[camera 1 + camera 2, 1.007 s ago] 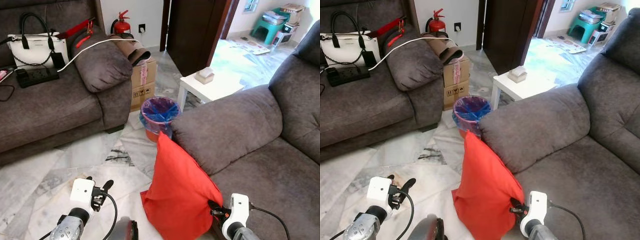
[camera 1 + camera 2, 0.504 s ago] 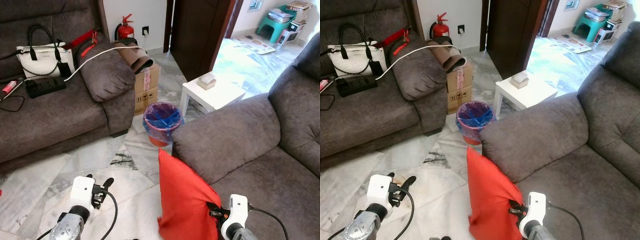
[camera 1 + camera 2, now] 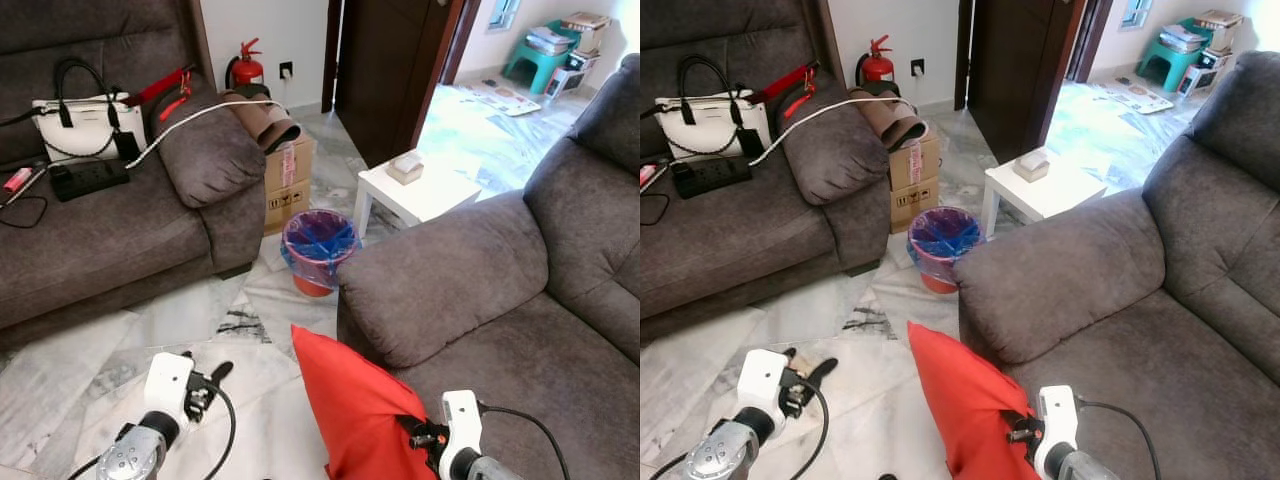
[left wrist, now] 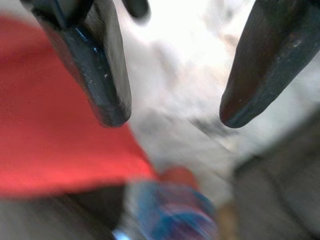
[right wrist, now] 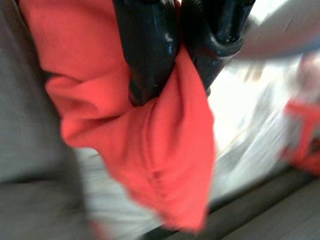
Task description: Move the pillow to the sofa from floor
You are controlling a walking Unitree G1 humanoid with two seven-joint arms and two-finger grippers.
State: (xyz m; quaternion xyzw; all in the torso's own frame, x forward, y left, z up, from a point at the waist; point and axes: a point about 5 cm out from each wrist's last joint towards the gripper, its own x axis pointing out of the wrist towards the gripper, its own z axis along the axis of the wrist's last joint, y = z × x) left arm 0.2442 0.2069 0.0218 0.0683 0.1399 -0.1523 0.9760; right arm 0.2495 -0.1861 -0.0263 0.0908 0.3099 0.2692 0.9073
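One right gripper (image 5: 172, 75) pinches the red pillow's (image 3: 355, 410) edge beside the sofa (image 3: 480, 300).

White marble floor (image 3: 190, 310) with a lined bin (image 3: 319, 250) and cardboard box (image 3: 285, 178).

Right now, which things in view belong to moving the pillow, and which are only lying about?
Belonging to the job: red fabric pillow; right gripper, shut on it; grey fabric sofa.

Only lying about: white handbag; blue-lined bin; cardboard box; red fire extinguisher; small white table.
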